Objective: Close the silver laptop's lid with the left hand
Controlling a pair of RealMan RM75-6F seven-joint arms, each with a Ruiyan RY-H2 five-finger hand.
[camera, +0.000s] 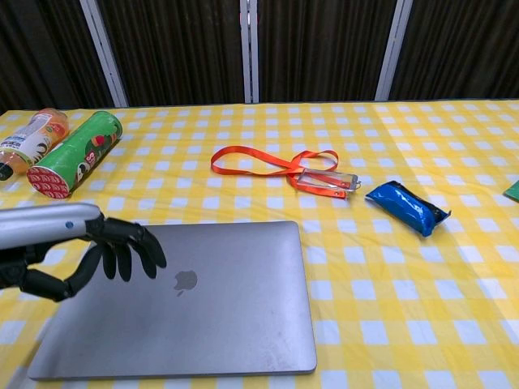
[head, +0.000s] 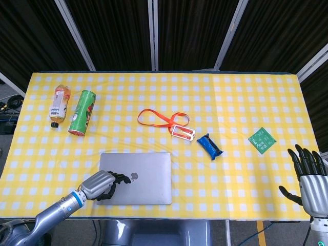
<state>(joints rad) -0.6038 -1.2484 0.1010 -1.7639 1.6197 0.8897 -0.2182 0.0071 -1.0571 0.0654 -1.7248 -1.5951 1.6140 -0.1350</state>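
Now the silver laptop (head: 136, 178) lies flat with its lid down at the near left of the yellow checked table (head: 246, 97), logo facing up. The left hand (head: 101, 184) hovers over the lid's left part, fingers (camera: 130, 247) curved downward and apart, holding nothing; whether the fingertips touch the lid cannot be told. The right hand (head: 310, 179) stands at the near right edge of the table, fingers spread wide and empty. Far left lie a bottle (head: 58, 104) and a green can (head: 83, 112), side by side. Beyond the laptop rests an orange lanyard (head: 165, 121), with a blue packet (head: 210, 146) just right of it. A green card (head: 262, 140) lies to the right.
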